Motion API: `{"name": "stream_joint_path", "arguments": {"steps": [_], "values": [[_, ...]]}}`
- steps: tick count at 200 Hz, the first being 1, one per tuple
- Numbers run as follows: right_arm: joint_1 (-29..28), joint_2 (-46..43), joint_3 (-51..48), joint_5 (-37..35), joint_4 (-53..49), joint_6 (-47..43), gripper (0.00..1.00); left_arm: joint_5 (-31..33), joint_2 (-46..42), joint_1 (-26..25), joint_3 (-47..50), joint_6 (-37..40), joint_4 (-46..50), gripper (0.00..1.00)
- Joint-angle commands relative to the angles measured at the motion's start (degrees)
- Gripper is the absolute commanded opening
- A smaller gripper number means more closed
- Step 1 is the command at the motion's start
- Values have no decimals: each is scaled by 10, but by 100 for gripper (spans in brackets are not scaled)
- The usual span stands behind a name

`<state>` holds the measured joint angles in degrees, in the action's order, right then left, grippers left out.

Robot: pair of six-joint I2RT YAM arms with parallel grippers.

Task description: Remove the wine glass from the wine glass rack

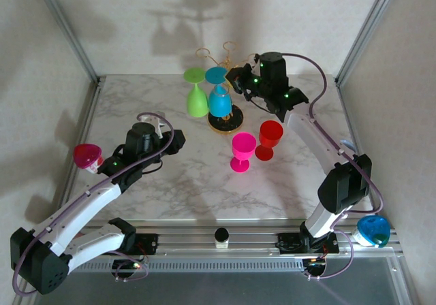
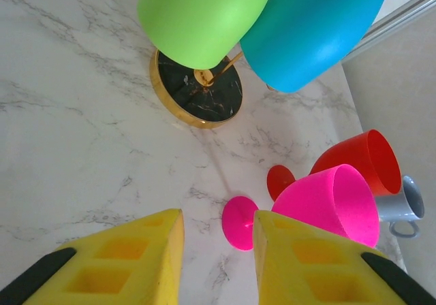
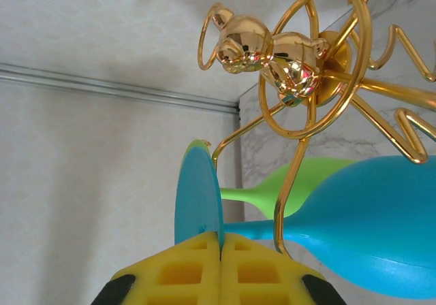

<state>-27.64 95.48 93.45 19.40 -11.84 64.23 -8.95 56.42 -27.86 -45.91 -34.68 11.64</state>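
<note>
Blue wine glass (image 3: 368, 223) hangs bowl-down on the gold wine glass rack (image 3: 293, 53), beside the green wine glass (image 3: 306, 179). Right pincer (image 3: 220, 250) is clenched at its foot's edge. It looks light, stiff and slick, so the stem seems the surer hold. Left pincer (image 2: 218, 250) is released and empty.

High rear overview, two close wrist views, wine glass rack (image 1: 228, 123) in all.

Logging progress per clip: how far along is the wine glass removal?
Looks partly done: a pink plastic wine glass and a red one stand on the marble table. In hand: right end effector shut on the foot of the turquoise plastic wine glass hanging from the gold wire rack. Left: sliding it off.
</note>
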Motion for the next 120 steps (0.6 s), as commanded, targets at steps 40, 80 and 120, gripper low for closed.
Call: {"name": "stream_joint_path", "arguments": {"steps": [40,80,120], "values": [[-5,8,40,-7,-34,-41,0,10,-12,8,9,-1,-12,33],[-9,12,48,-3,-45,-50,0,11,-15,9,12,-1,-12,33],[-16,10,51,0,-52,-56,0,13,-19,9,13,-1,-11,33]]}}
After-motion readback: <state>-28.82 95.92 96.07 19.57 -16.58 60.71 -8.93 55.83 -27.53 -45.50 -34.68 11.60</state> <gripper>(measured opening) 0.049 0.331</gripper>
